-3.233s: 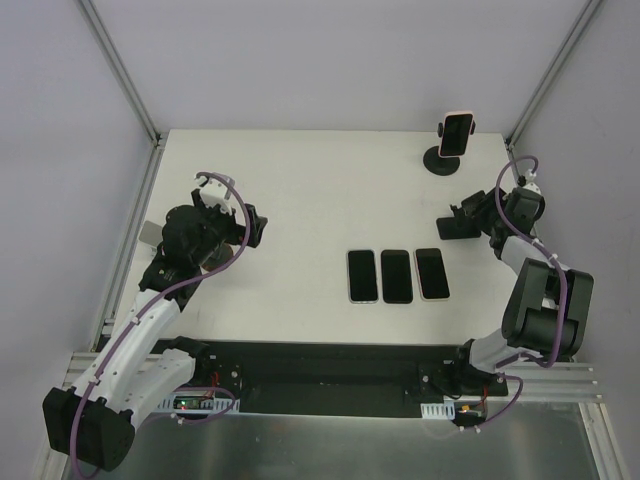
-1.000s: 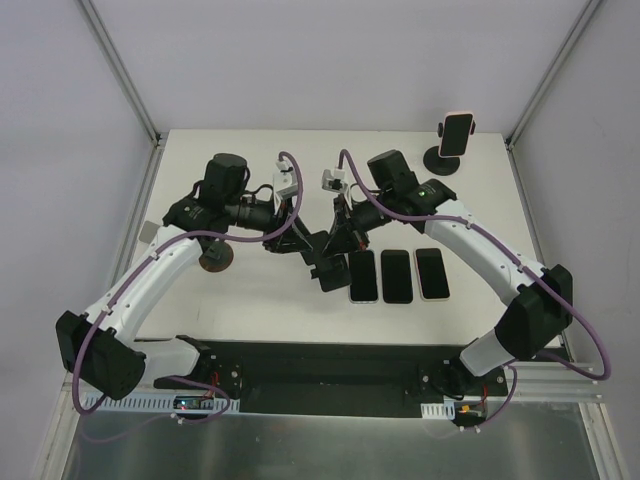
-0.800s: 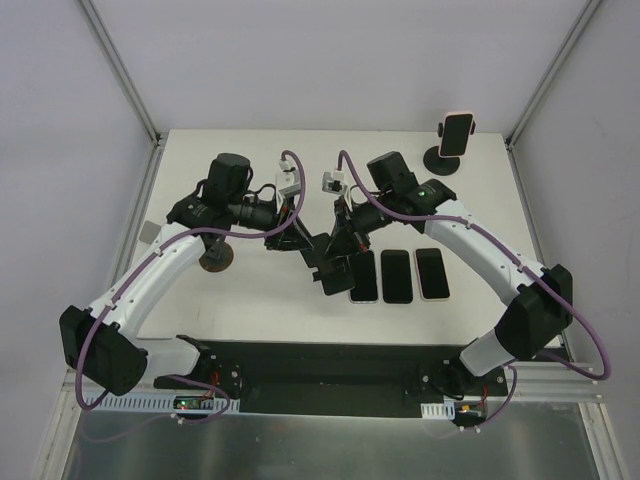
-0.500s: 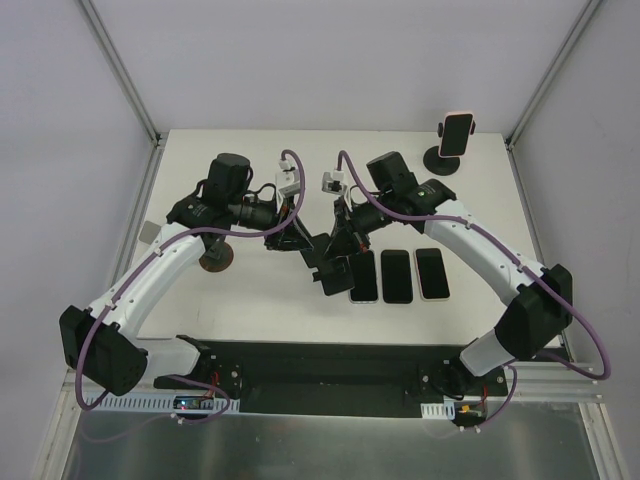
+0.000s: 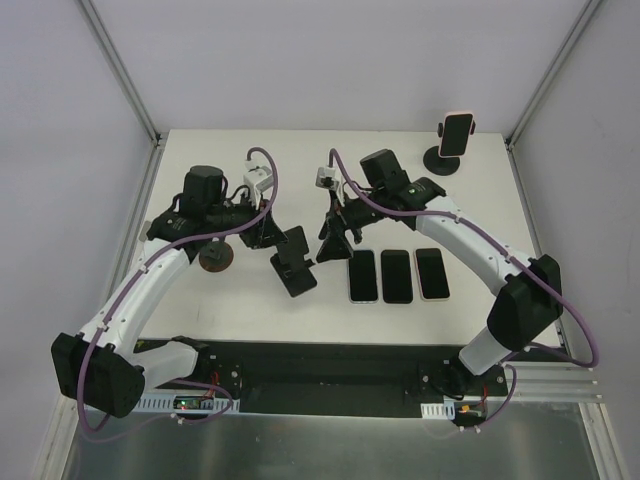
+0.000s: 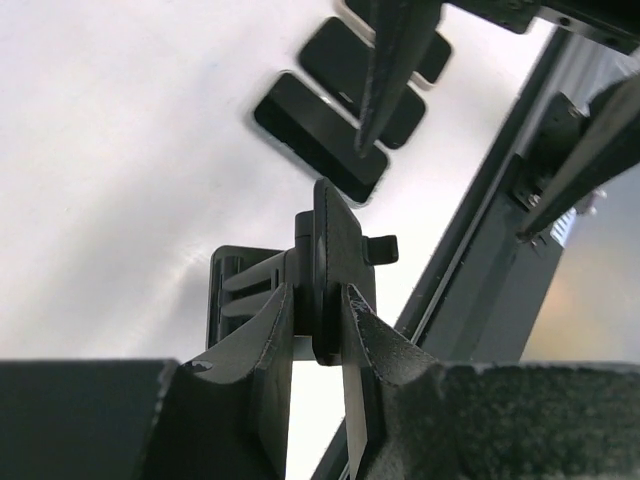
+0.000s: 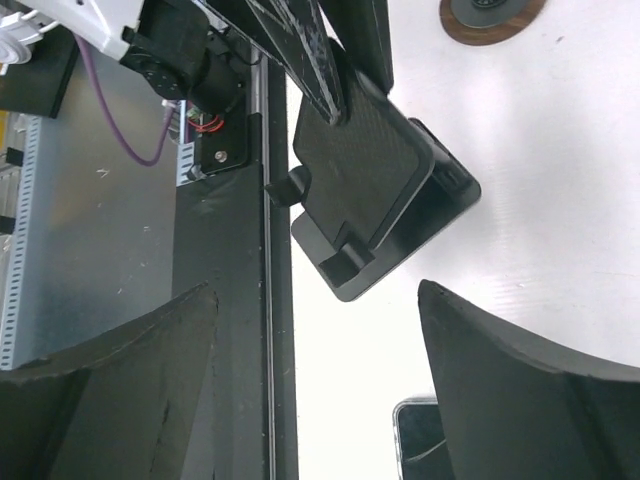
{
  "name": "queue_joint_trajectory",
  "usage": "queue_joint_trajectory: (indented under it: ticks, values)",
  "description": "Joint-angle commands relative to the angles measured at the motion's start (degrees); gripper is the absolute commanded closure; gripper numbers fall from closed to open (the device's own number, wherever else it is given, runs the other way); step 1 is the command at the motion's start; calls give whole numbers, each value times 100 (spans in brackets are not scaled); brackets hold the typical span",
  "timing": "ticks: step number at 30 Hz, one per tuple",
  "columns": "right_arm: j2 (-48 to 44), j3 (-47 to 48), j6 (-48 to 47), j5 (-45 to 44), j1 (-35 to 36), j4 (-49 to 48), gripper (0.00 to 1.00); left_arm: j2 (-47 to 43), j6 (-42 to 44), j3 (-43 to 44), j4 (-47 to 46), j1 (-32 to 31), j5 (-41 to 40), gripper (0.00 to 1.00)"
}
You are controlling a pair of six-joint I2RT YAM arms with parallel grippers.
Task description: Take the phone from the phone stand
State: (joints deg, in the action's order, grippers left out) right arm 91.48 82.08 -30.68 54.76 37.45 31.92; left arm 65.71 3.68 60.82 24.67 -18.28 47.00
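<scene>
left fingers (image 6: 268, 340): clamped on upright plate of empty black plastic phone stand (image 5: 295, 266), left of three dark flat phones (image 5: 396, 275) | right fingers (image 7: 480, 370): apart, just beside it | pink-edged phone (image 5: 457, 133): in round-based black stand (image 5: 443, 160), far right | advice: we set the empty stand flat on white tabletop (image 5: 230, 300), clear of the phones, then reach far right.

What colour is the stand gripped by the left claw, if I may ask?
The stand is black; the right wrist view shows it best.

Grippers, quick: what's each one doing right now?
Left gripper: closed on the empty black stand.
Right gripper: open, holding nothing.
</scene>
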Motion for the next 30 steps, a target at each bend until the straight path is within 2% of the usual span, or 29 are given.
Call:
queue_joint_trajectory:
  ticks: [1, 5, 10, 15, 17, 21, 30]
  values:
    - [-69, 229, 184, -457, -18, -213, 16, -234, -622, -218, -374, 88, -841, 100]
    - [-209, 19, 404, -984, -71, -274, 13, -296, -1227, -526, -699, 97, -1666, 100]
    - [-631, -526, 991, -1591, -203, -845, 7, -463, -1967, -1263, -1603, 114, -2957, 100]
    - [-1096, -1115, 1599, -2285, -405, -1556, 0, -717, -2679, -2011, -2439, 176, -3741, 100]
    - [-1255, -1370, 1853, -2757, -528, -1715, 4, -849, -2872, -2161, -2782, 211, -4126, 100]
    - [-1650, -1686, 2126, -3269, -783, -1970, 4, -972, -3163, -2530, -3081, 290, -4594, 100]
    - [-1924, -1968, 2320, -3367, -1091, -2120, 4, -1051, -3664, -3092, -3670, 466, -5209, 100]
